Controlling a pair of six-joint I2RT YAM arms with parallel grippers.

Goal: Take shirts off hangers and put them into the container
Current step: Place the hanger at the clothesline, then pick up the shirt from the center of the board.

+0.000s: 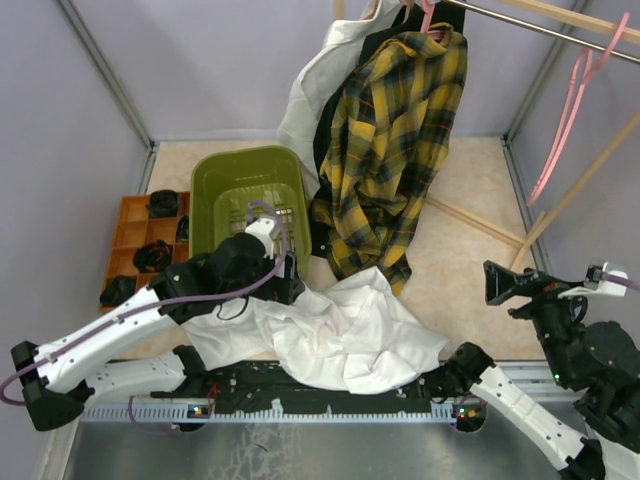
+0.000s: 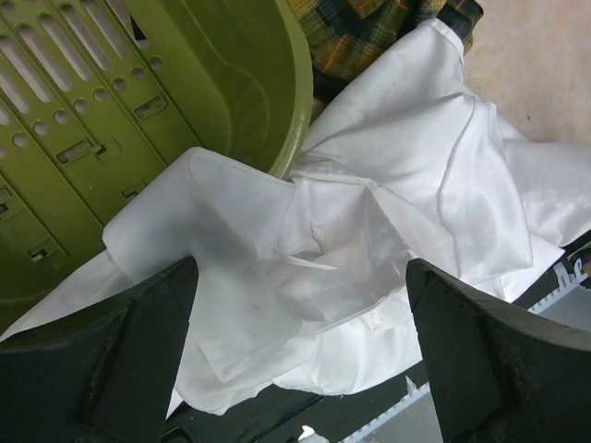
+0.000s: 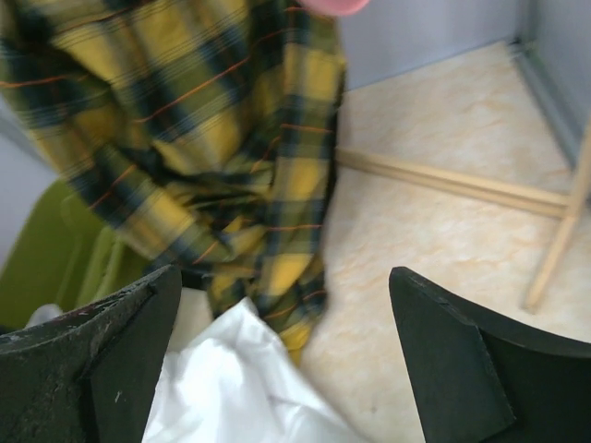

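White shirt [image 2: 416, 157] judged limp, light; bunched fold between spread left gripper [image 2: 300, 277] fingers suits pinch. Right gripper [image 3: 284, 295] fingers apart, empty.

Tub [image 1: 245, 153] on table, left of centre; compartment tray [image 1: 126, 218] just beside it on left. Loose shirt [image 1: 350, 335] heaped at near edge, in front of tub and to its right, one fold reaching over tub's near rim. Plaid shirt [image 1: 395, 150] on hanger [image 1: 428, 20] from rail [image 1: 540, 25] at back, right of tub, hem meeting loose shirt. More shirts [image 1: 315, 90] behind it, to left. Bare hanger [image 1: 570, 110] far right on rail. Pole [image 1: 475, 220] flat on table, right of plaid shirt
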